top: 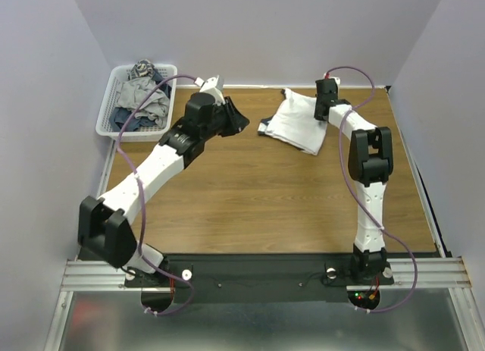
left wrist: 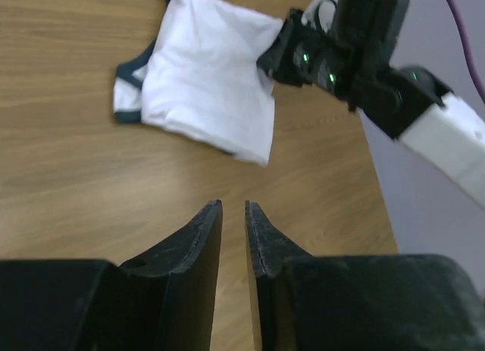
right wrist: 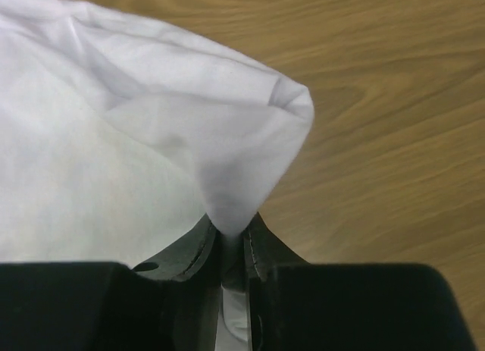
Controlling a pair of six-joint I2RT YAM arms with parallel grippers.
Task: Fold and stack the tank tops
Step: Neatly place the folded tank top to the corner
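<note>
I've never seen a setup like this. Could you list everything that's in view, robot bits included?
Tank top: one, white with navy trim, loosely folded, far right part of the table.
Basket: one, white plastic mesh, far left corner.
Clothes: a heap, grey and blue, inside the basket; number cannot be told.
Table: one, brown wood grain, under the tank top.
Cables: two, purple, one looping along each arm.
Arms: two, white and black, left arm and right arm, bases at the near edge.
Left tool: one, black, closed to a thin gap, empty, over bare wood.
Right tool: one, black, pinching a fold of the tank top.
</note>
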